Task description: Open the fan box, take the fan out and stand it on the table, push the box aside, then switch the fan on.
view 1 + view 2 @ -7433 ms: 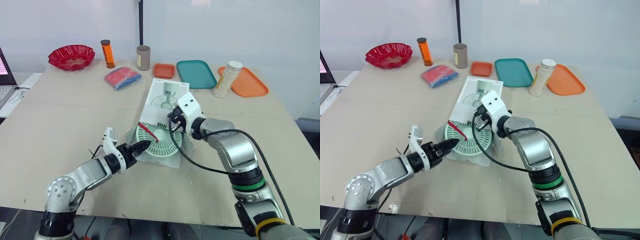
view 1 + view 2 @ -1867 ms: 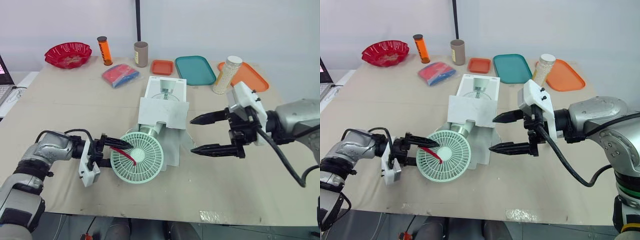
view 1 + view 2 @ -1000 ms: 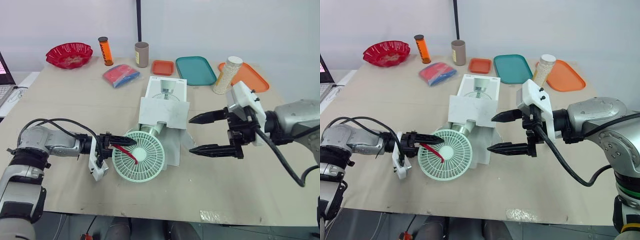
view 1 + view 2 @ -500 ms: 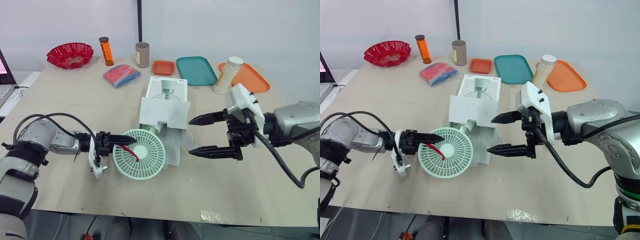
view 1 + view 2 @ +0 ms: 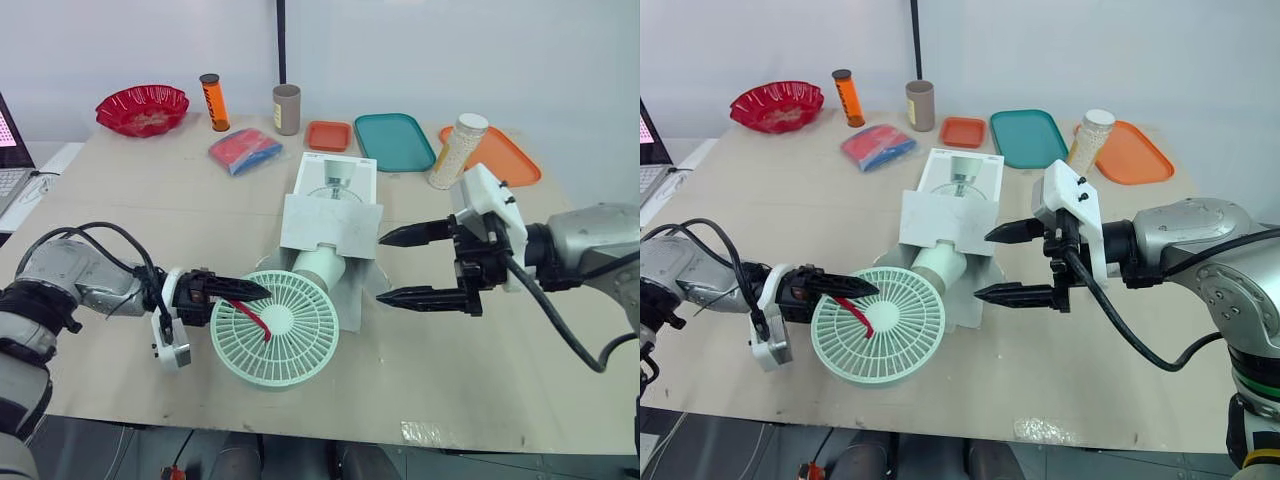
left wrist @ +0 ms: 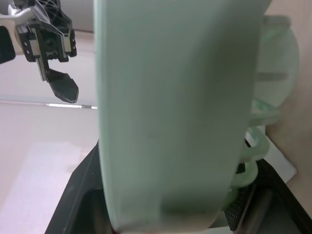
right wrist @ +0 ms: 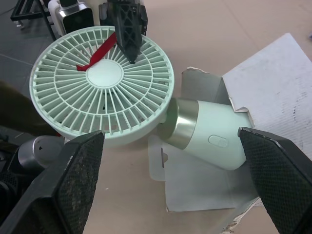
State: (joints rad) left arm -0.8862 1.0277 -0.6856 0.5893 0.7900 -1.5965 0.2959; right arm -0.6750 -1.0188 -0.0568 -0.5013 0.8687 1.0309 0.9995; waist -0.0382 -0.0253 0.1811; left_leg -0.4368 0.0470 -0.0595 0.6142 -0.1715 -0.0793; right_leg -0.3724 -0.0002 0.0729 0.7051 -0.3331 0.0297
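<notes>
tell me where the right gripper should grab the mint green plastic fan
Grip the smooth cylindrical base of the fan, coming from the robot's right. It lies on its side, sticking out of the open white cardboard box, flanks exposed to the open right gripper; the left gripper holds the grille.

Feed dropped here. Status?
Left gripper shut on fan rim. Right gripper open beside box. Fan lying down, base over box flap.
</notes>
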